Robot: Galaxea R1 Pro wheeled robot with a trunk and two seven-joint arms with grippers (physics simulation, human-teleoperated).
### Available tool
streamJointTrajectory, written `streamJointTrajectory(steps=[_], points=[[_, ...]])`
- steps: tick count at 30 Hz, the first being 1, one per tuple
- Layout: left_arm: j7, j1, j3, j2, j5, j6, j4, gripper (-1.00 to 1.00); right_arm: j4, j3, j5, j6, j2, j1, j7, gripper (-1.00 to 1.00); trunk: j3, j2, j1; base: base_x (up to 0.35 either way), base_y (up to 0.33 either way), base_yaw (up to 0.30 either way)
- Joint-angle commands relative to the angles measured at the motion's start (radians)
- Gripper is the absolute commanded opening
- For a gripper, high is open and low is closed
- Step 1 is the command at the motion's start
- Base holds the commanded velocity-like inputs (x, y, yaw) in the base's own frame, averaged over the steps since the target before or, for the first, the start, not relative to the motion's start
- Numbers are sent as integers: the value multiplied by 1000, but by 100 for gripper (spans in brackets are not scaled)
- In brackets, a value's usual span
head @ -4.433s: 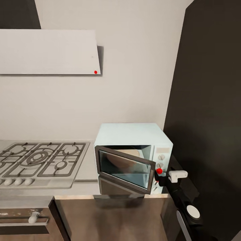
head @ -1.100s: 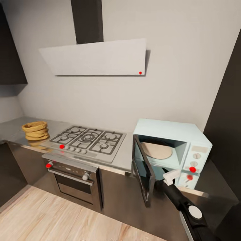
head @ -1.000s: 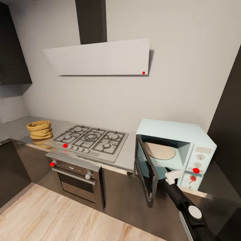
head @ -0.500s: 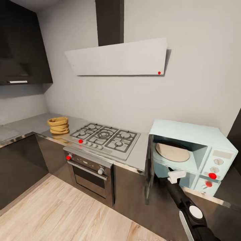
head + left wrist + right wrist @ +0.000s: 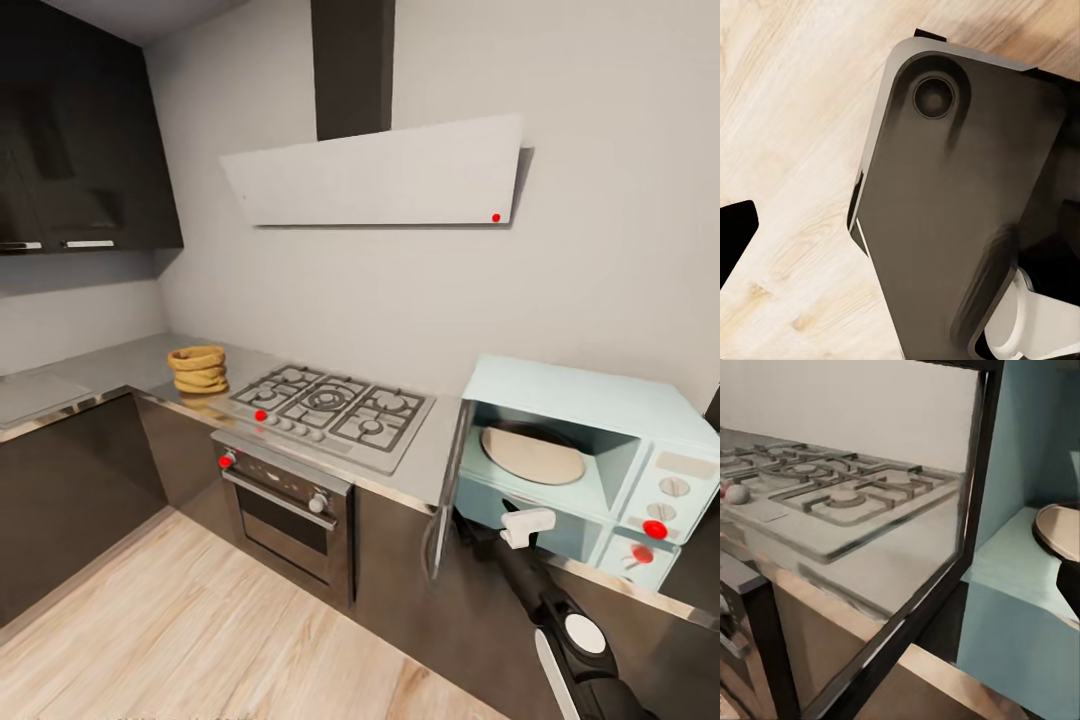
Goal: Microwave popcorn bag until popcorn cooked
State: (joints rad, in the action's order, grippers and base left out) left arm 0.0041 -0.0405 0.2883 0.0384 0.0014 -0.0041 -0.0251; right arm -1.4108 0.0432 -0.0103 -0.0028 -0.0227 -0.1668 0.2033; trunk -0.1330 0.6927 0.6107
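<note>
Brushed-steel countertop [image 5: 120, 368], wrinkled paper popcorn bag [image 5: 198, 369]

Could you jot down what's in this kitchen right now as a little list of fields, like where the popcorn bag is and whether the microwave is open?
popcorn bag: on the countertop, left of the gas hob, not held
microwave: on the counter at the right, door swung wide open
inside microwave: a round tan turntable plate, no bag
right pincer: in front of the open microwave, holding nothing visible
oven: below the hob, closed
hood: on the wall above the hob
</note>
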Motion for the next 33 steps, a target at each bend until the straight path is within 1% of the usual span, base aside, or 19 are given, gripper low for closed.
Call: streamJointTrajectory(steps=[1,8,17,22,25,27,28,29,30,33], points=[[0,-1,3,0,0,0,1,100,0,1,-1,0,0,0,7,100,-2,1,0,0,0,132],[0,-1,3,0,0,0,1,100,0,1,-2,1,0,0,7,100,-2,1,0,0,0,45],[0,-1,3,0,0,0,1,100,0,1,-2,1,0,0,7,100,-2,1,0,0,0,204],[0,-1,3,0,0,0,1,100,0,1,-2,1,0,0,7,100,-2,1,0,0,0,45],[0,-1,3,0,0,0,1,100,0,8,-2,0,0,0,6,100,-2,1,0,0,0,4],[0,-1,3,0,0,0,1,100,0,29,-1,0,0,0,3,100,-2,1,0,0,0,0],[0,-1,3,0,0,0,1,100,0,56,-1,0,0,0,-8,100,-2,1,0,0,0,0],[0,-1,3,0,0,0,1,100,0,72,-1,0,0,0,-27,100,-2,1,0,0,0,0],[0,-1,3,0,0,0,1,100,0,85,-1,-1,0,0,-65,100,-2,1,0,0,0,0],[0,-1,3,0,0,0,1,100,0,96,1,-2,0,0,-140,100,-2,1,0,0,0,0]])
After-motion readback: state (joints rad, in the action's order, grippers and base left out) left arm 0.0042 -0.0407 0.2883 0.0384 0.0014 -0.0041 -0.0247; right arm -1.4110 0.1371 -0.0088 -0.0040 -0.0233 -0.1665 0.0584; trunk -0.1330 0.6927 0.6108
